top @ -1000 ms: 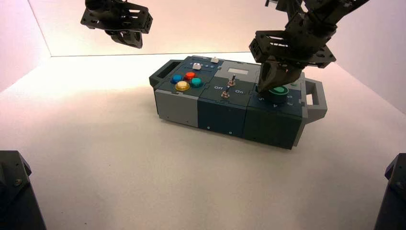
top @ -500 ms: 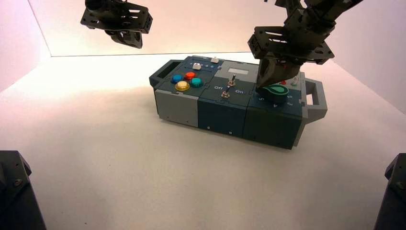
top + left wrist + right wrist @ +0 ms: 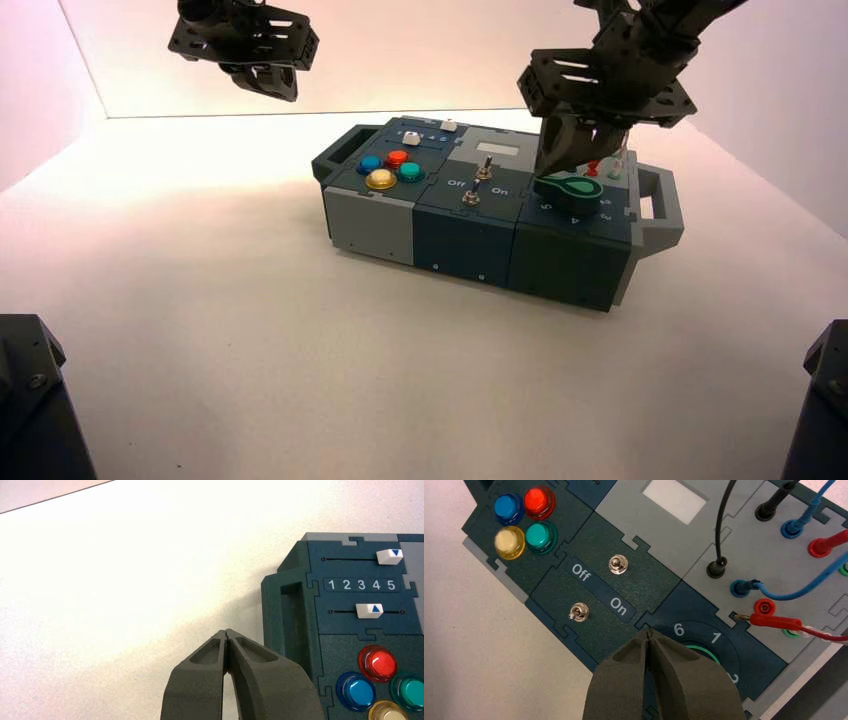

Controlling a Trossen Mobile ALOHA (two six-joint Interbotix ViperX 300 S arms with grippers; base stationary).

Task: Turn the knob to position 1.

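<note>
Knob at the box's right end, your right gripper closed over it

The black knob [image 3: 568,196] with its green pointer cap [image 3: 578,186] sits at the near right part of the box [image 3: 466,240]. You have the right gripper [image 3: 649,631] at work right above it, jaws clenched together with nothing between them; whether they touch the knob, you cannot tell. In your right wrist view they hide most of the knob, leaving a green arc beside the white digit 1 [image 3: 716,637], which stands between the 6 [image 3: 679,629] and a partly covered 2 [image 3: 733,678].

Next to the knob's panel you have two metal toggle switches [image 3: 618,564], with "Off" and "On" printed between them. Black, blue and red wires [image 3: 804,592] lie over the grey panel behind the knob. Farther left come blue, red, yellow and green buttons [image 3: 397,158], then two white-capped sliders [image 3: 389,557], their pointers at 5 and 4. Your left gripper [image 3: 226,631] waits off the box's left end, jaws shut.
</note>
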